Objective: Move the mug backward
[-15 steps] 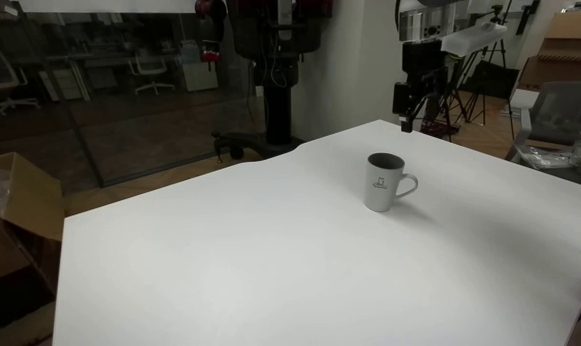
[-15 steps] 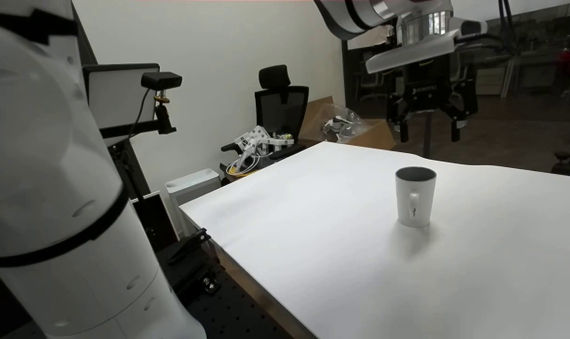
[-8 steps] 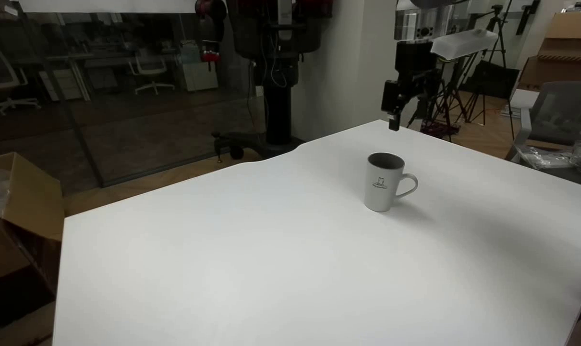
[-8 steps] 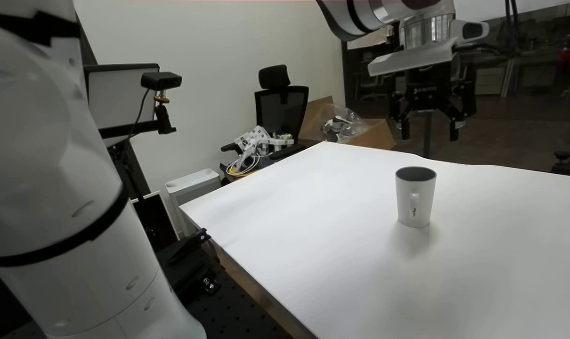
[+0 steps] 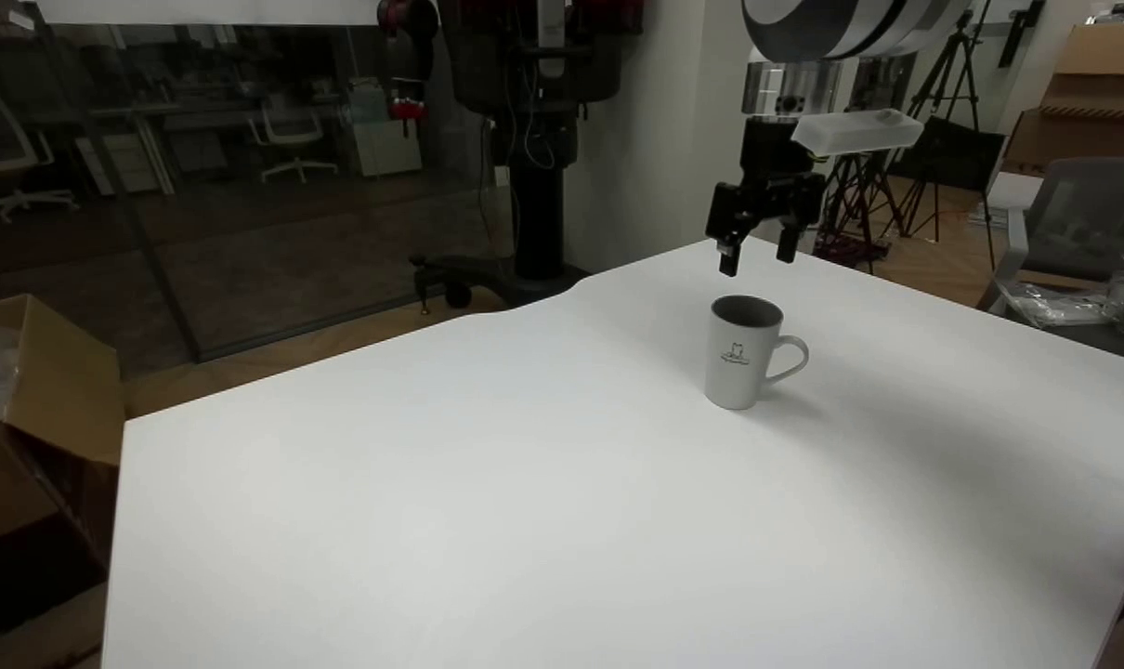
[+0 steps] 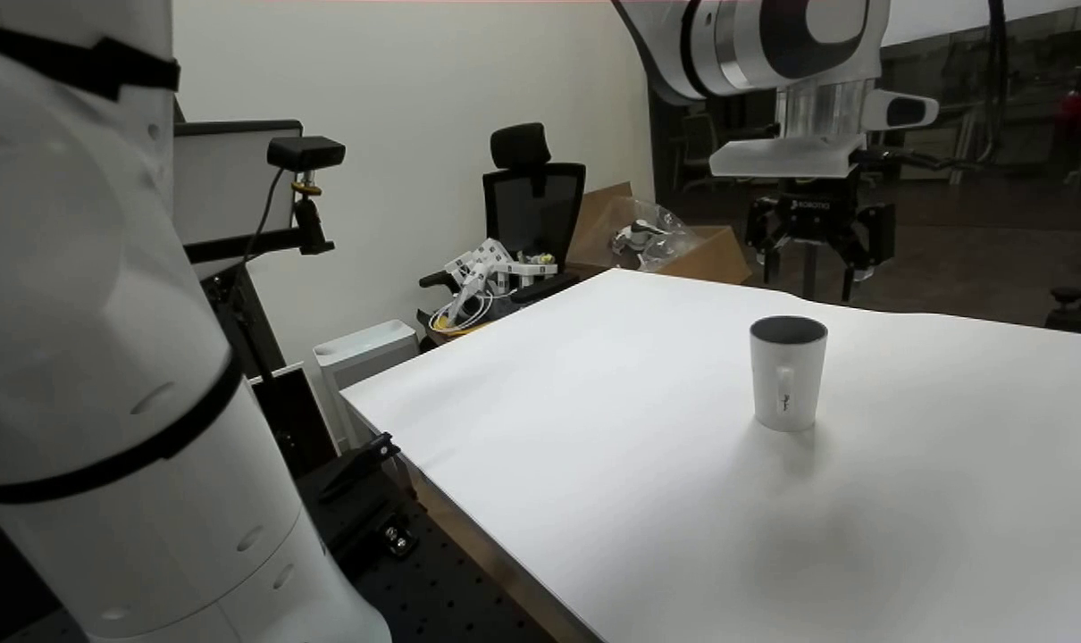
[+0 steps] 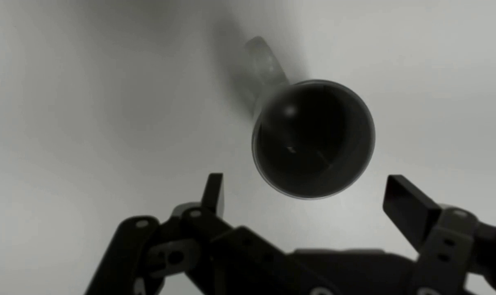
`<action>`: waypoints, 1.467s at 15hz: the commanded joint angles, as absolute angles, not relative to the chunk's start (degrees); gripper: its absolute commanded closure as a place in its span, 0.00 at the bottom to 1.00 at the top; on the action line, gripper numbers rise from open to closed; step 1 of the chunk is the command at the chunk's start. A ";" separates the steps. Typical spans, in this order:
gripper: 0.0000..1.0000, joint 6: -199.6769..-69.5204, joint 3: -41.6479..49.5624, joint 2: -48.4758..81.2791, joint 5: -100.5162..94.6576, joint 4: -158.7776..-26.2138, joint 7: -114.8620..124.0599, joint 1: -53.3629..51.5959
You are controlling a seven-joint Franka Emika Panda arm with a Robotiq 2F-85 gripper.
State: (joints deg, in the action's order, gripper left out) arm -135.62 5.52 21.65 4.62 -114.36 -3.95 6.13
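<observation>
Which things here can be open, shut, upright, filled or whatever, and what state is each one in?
Mug: upright on the table, not gripped; too dark inside to tell whether anything is in it.
Pincer: open, holding nothing, not touching the mug.
Black chair: nobody in it; white parts apparently heaped on it.
Cardboard box near that chair: open, clear plastic inside.

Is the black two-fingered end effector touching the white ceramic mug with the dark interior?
Apart. In an exterior view, flat white tabletop shows plainly between the open end effector and the mug below.
</observation>
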 commanded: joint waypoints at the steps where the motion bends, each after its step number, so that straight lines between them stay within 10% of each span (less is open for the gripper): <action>1: 0.00 -135.38 4.69 23.85 6.22 -111.79 -3.28 7.28; 22: 0.00 -139.17 6.84 25.48 8.28 -118.23 5.02 8.22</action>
State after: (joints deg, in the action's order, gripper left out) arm -139.59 6.14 25.57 8.86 -118.10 2.05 8.73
